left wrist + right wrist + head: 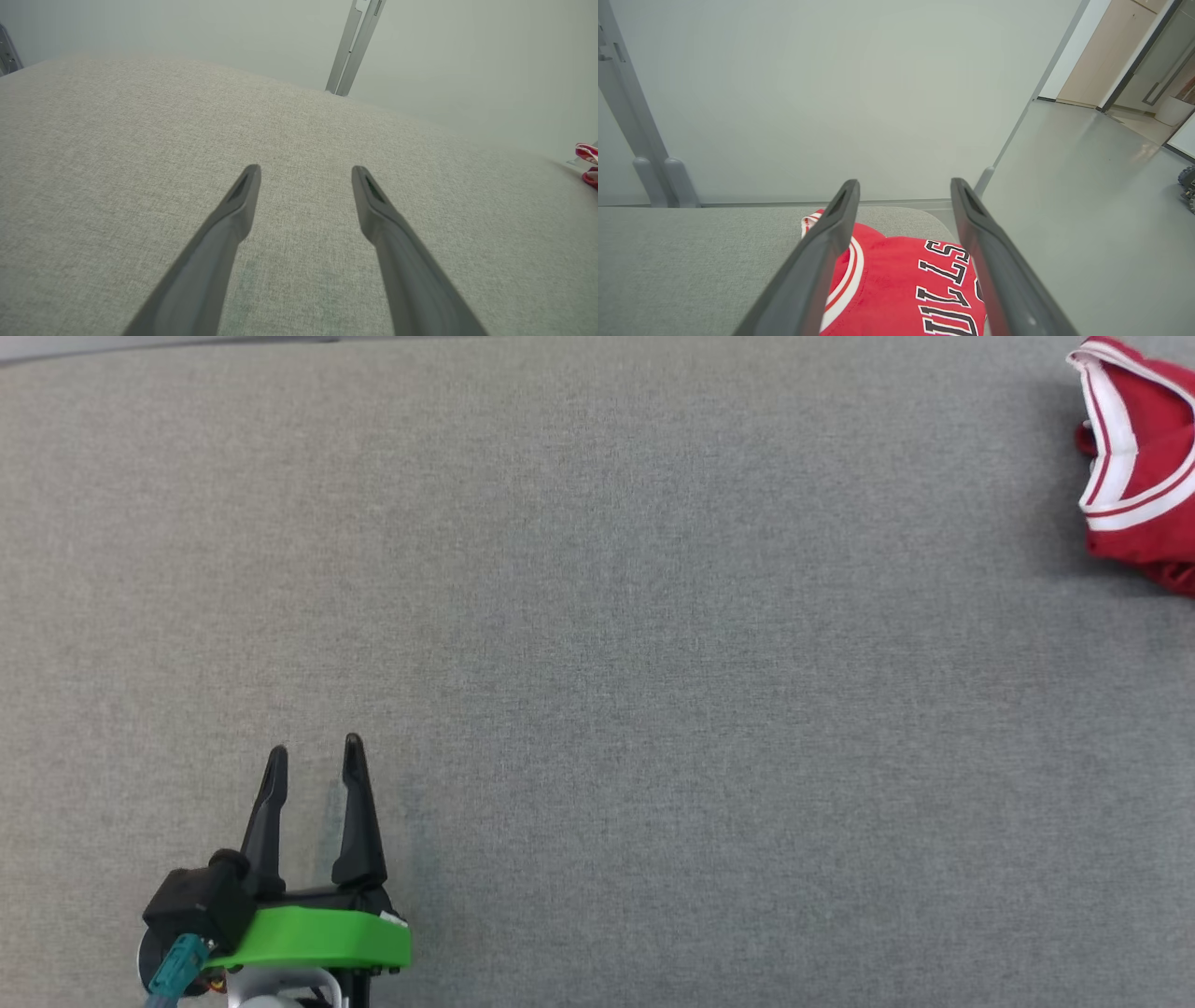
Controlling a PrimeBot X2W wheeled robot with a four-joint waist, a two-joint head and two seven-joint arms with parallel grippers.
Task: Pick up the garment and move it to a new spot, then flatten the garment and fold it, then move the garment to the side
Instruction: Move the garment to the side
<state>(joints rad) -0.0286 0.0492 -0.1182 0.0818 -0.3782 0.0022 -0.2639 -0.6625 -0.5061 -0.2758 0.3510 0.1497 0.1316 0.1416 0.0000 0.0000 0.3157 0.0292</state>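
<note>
**Surface.** A grey bench covered in woven fabric (653,663) is recorded across the head view.

**Garment.** A red sports jersey with white-and-red striped trim (1144,476) is found at the upper right of the head view, cut off by the right edge of the frame. It lies bunched on the bench, with a curved trimmed opening turned toward the left of the frame. In the right wrist view the red jersey (901,284) is seen at the lower centre, resting near a rounded corner of the bench. Black letters outlined in white are noted on its front. In the left wrist view a small part of it is seen at the far right edge of the frame.

**Left tool.** The left tool (316,747) is located at the lower left of the head view, its two dark fingers pointing up the frame from a bright green collar (317,938). A teal connector (177,966) is observed at its lower left. The fingers are set well apart and nothing is held between them. In the left wrist view only bare bench fabric is seen between them. The tool stands well apart from the jersey.

**Right tool.** In the right wrist view the right tool (904,183) is seen with its fingers spread wide, and the jersey shows in the gap between them. No cloth is clamped. Neither finger touches the cloth.

**Surroundings.** A pale wall panel (831,93) is seen behind the bench, and a smooth grey floor (1087,210) at the right of the right wrist view.
</note>
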